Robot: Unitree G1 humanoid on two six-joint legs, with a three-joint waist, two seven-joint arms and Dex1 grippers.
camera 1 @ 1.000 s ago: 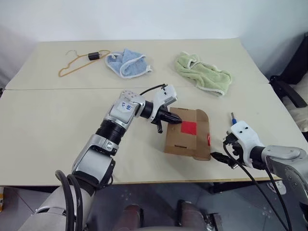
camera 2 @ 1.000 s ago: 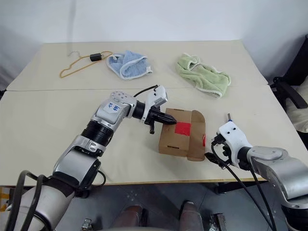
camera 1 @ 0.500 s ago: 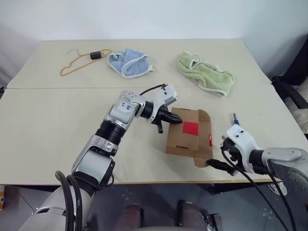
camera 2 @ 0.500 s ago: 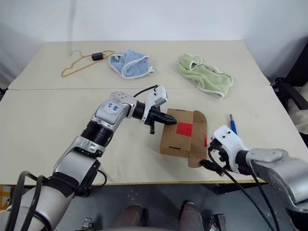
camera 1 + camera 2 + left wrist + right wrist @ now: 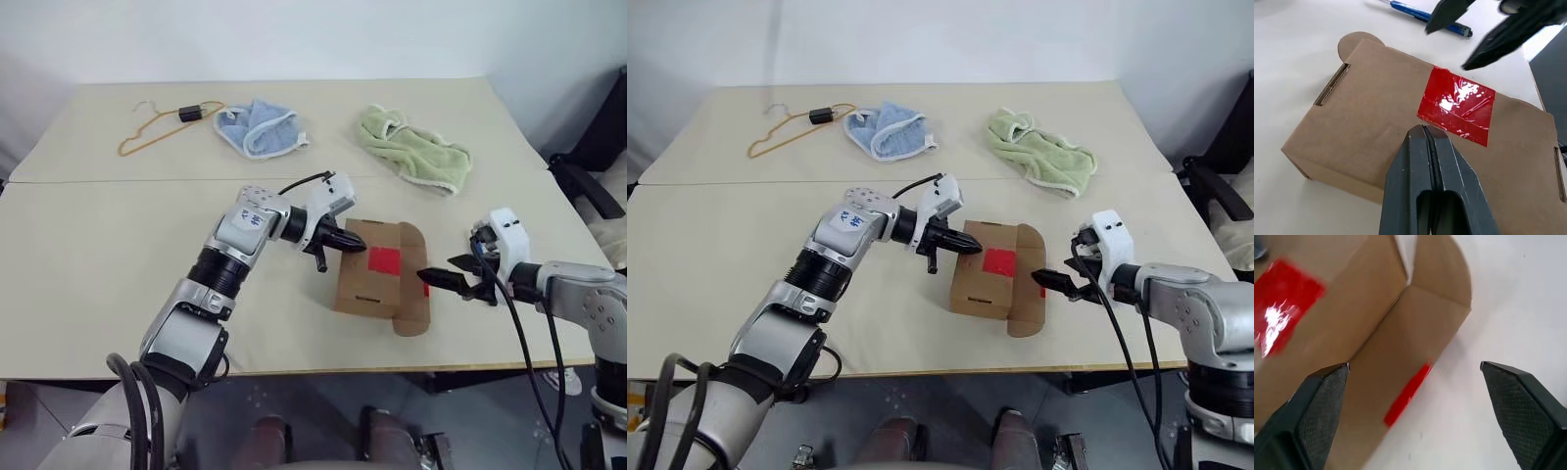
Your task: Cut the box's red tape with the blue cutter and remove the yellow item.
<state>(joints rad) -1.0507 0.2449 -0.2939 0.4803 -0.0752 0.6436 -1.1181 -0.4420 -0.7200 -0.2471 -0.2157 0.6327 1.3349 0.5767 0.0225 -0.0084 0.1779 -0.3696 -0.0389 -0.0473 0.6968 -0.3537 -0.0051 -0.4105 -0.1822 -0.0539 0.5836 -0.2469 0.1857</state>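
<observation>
Brown box [image 5: 377, 279] with red tape [image 5: 384, 259] lies between the claws: closed left claw [image 5: 351, 245] presses its top, open right claw [image 5: 443, 282] faces its flap.

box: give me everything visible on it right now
The box is a small brown corrugated cardboard carton lying flat on the table. A rectangle of glossy red tape sits on its top face; another red strip shows on a rounded flap that is folded out on the robot's right. Slots are cut near its edges. The shut left claw rests at the top face beside the tape; the open right claw points at the flap side.
</observation>
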